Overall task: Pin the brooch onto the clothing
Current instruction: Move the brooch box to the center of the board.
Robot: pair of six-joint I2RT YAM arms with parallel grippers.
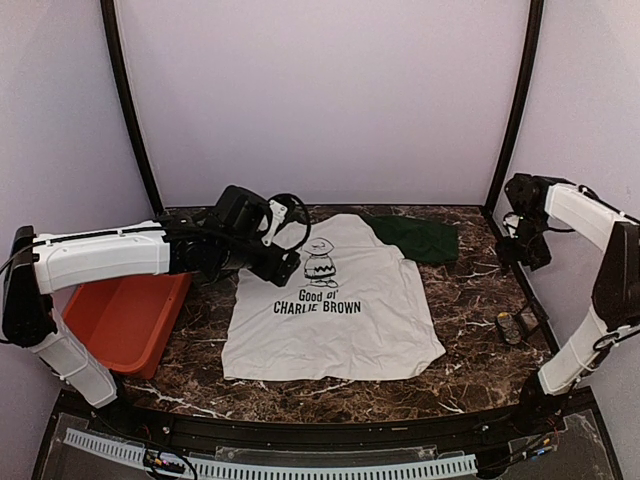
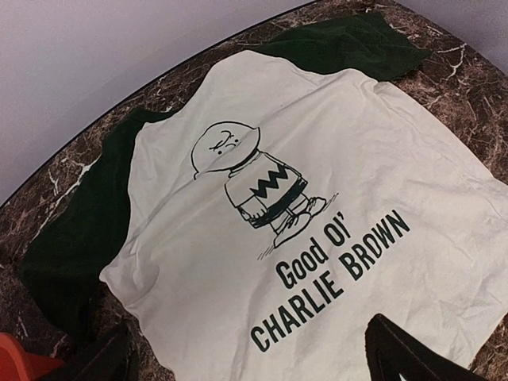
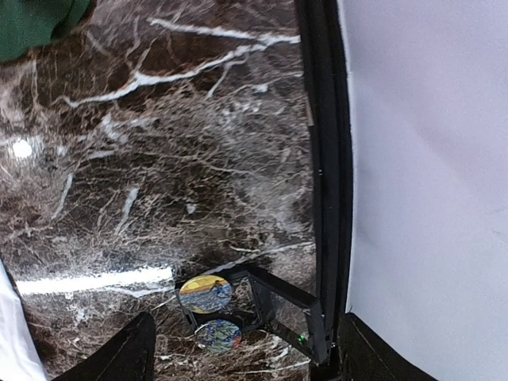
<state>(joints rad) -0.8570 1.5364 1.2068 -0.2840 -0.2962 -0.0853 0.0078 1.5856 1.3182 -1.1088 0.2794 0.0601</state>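
Observation:
The clothing [image 1: 335,305] is a white T-shirt with dark green sleeves and a cartoon boy print, spread flat mid-table. It fills the left wrist view [image 2: 317,206]. My left gripper [image 1: 283,262] hovers over its upper left part, open [image 2: 258,373] and holding nothing. Two round picture brooches [image 1: 508,326] lie by the table's right edge. In the right wrist view, one brooch [image 3: 205,294] and the other [image 3: 217,336] rest against a small black frame [image 3: 286,305]. My right gripper [image 1: 527,250] hangs above and behind them, open [image 3: 246,373] with nothing between its fingers.
An orange bin [image 1: 125,320] sits at the left, partly under the left arm; its corner [image 2: 16,361] shows in the left wrist view. A black post [image 3: 321,159] and the white wall run close along the right side.

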